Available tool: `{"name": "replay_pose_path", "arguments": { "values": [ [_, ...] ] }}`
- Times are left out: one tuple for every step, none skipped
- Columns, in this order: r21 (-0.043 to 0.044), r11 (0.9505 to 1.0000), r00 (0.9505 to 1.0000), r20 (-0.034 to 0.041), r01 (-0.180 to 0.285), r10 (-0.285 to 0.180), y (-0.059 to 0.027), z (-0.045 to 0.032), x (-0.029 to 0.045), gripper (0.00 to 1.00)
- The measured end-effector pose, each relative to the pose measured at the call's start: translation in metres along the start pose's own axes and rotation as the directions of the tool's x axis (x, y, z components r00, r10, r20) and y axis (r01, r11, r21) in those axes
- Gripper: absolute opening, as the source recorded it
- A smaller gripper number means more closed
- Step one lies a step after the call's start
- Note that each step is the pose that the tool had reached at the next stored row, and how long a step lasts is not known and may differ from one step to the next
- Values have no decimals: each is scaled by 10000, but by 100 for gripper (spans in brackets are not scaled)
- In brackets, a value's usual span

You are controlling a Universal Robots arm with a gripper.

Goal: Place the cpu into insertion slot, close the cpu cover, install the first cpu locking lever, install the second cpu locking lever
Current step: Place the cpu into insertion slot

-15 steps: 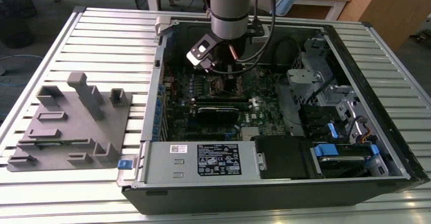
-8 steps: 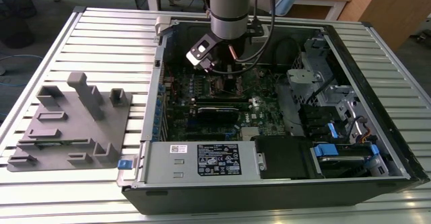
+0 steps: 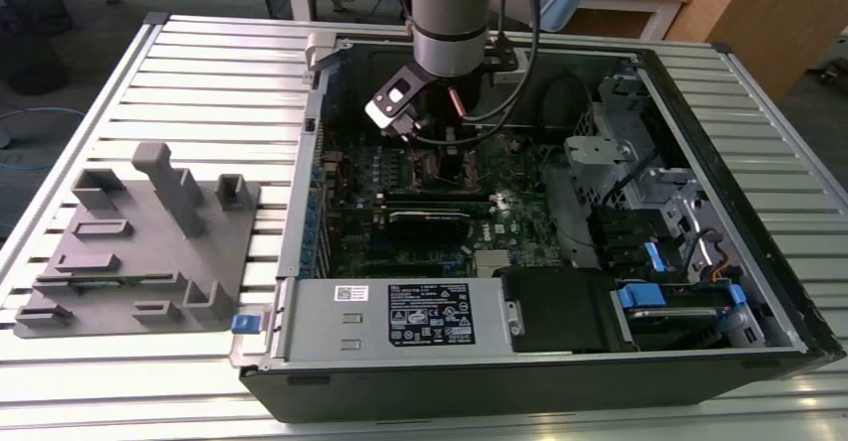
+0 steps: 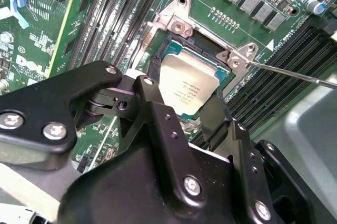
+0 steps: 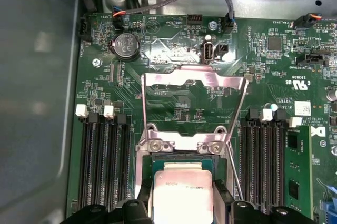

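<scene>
Lying open on the slatted silver metal table [image 3: 119, 73], a big black tower computer case [image 3: 530, 391] is showing its insides to the room. Just beside it, toward the exterior view's left, a grey moulded plastic fixture [image 3: 133, 232] with upright posts and slots is resting on the same slats. A silver metal box with a black-and-white label [image 3: 397, 314] is sitting along the near wall of the case. Behind it, the green circuit board [image 3: 523, 224] is spreading across the case floor.

Farther in, the grey robot arm [image 3: 451, 14] is hanging straight down into the case, with its black gripper [image 3: 448, 148] poised low over the board. In the second wrist view, the 2 black fingers [image 4: 152, 108] are pressing against opposite edges of the small flat square cpu with its dull silver-grey top [image 4: 189, 87], so the chip is being clamped. The cpu is sitting squarely over the small square dark insertion slot [image 4: 184, 44]; I cannot tell whether it is fully seated.

Just beyond, in the first wrist view, the thin silvery cpu cover frame [image 5: 221, 83] is standing swung open, with the board showing through its cutout. A thin steel lever rod [image 4: 295, 74] is angling away from 1 corner of the slot. Long black memory slots [image 5: 102, 166] are flanking both sides, and farther off a round silver coin battery [image 5: 126, 45] is gleaming.
</scene>
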State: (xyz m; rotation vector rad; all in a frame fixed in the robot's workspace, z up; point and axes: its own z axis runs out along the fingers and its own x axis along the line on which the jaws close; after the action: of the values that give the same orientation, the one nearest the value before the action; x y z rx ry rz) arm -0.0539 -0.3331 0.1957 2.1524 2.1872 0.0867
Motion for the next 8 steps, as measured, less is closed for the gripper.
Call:
{"name": "replay_pose_path", "arguments": {
  "values": [
    [1, 10000, 10000, 10, -9, 9, -1, 0, 0, 54],
    [1, 10000, 10000, 22, -36, 36, -1, 0, 0, 54],
    [2, 10000, 10000, 32, -82, 82, -1, 1, 0, 54],
    [3, 9999, 9999, 44, -139, 139, -2, 1, 0, 54],
    [4, 9998, 9998, 53, -202, 202, -2, 1, 0, 54],
    [5, 9997, 9997, 60, -252, 252, -2, 1, 0, 54],
    [5, 9996, 9995, 64, -293, 293, -2, 1, 0, 54],
    [4, 9994, 9994, 67, -332, 332, -2, 2, 0, 54]
  ]
}}
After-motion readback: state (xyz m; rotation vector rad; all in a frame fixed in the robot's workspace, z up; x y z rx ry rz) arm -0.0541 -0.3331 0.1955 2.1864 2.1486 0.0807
